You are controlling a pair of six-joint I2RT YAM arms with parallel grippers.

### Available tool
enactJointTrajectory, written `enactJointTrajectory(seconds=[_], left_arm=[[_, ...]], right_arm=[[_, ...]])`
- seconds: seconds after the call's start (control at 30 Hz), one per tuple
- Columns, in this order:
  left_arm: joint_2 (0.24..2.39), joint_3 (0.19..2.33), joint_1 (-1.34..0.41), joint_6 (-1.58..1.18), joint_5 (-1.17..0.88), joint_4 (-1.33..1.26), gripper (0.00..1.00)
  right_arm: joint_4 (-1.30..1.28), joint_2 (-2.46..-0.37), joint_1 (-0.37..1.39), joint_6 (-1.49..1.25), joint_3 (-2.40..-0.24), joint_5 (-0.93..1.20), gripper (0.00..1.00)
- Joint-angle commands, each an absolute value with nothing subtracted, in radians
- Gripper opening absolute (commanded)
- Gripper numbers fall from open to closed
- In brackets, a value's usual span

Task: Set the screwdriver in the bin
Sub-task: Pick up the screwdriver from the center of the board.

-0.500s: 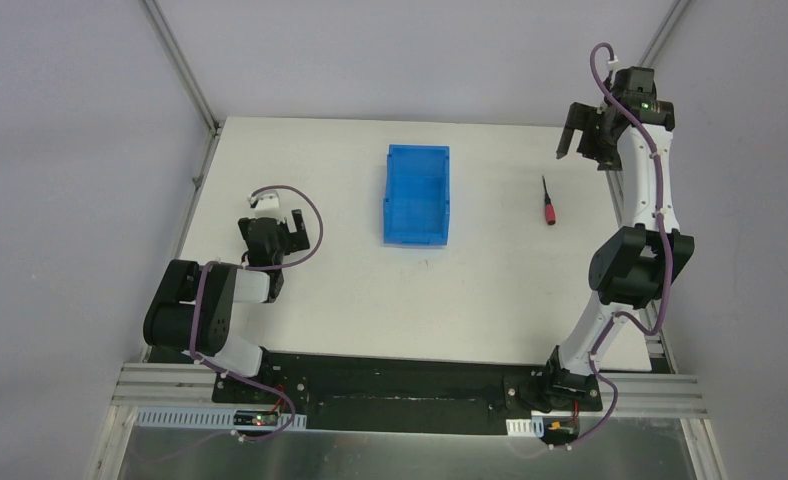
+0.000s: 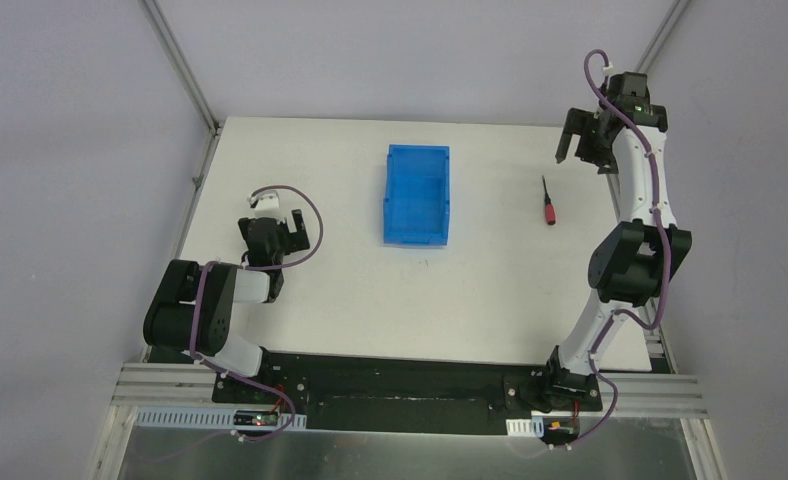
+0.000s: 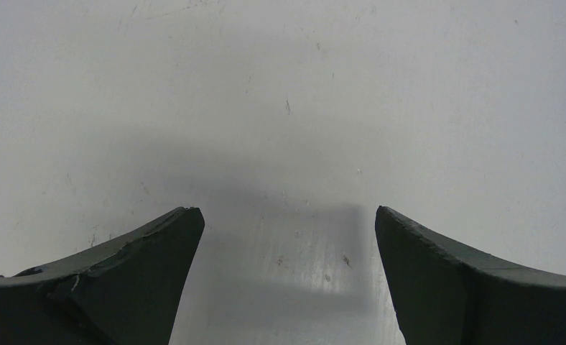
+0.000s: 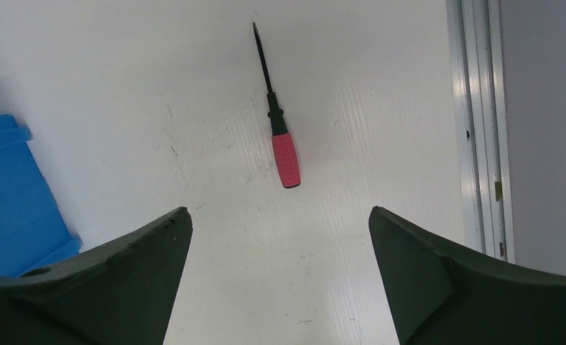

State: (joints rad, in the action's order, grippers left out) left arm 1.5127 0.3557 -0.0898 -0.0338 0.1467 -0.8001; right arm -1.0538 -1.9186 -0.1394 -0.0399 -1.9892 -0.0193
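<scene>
Soft, even overhead light fills your top view: the white table (image 2: 490, 300) reads bright yet keeps its detail, and the shadows on it are faint. In your left wrist view a broad, soft-edged shadow and a dull sheen lie between the near-black, underexposed fingers (image 3: 122, 287). Your right wrist view is sharp, the screwdriver (image 4: 279, 122) crisp and almost shadowless.

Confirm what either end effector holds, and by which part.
Nothing. Left end effector and right end effector are open; the screwdriver lies untouched.
</scene>
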Motion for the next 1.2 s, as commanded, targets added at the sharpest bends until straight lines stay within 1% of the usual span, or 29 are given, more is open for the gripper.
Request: enactJointTrajectory(seconds=[0.0,0.27,0.63,0.73,1.07,1.17], left_arm=[[1.504,0.371,-0.084,-0.028,0.137,-0.825,0.99],[1.505,0.371,-0.084,-0.027,0.137,-0.825,0.99],[1.505,0.371,-0.084,-0.028,0.137,-0.825,0.99],[1.505,0.372,-0.084,-0.028,0.137,-0.825,0.99],[1.505,0.371,-0.084,-0.028,0.137,-0.825,0.99],[1.505,0.371,-0.084,-0.028,0.137,-0.825,0.99]], right_arm=[[-0.985,-1.970,-0.133,-0.027,-1.958,-0.040,0.98],[-0.959,-2.063,-0.132,-0.030,-1.931,-0.050,0.98],[-0.886,-2.133,-0.112,-0.009,-1.852,-0.069,0.99],[-0.874,-2.152,-0.110,-0.009,-1.843,-0.057,0.97],[-0.869,-2.221,-0.109,-0.007,-1.836,-0.040,0.87],[-0.871,-2.234,-0.109,-0.007,-1.835,-0.035,0.79]])
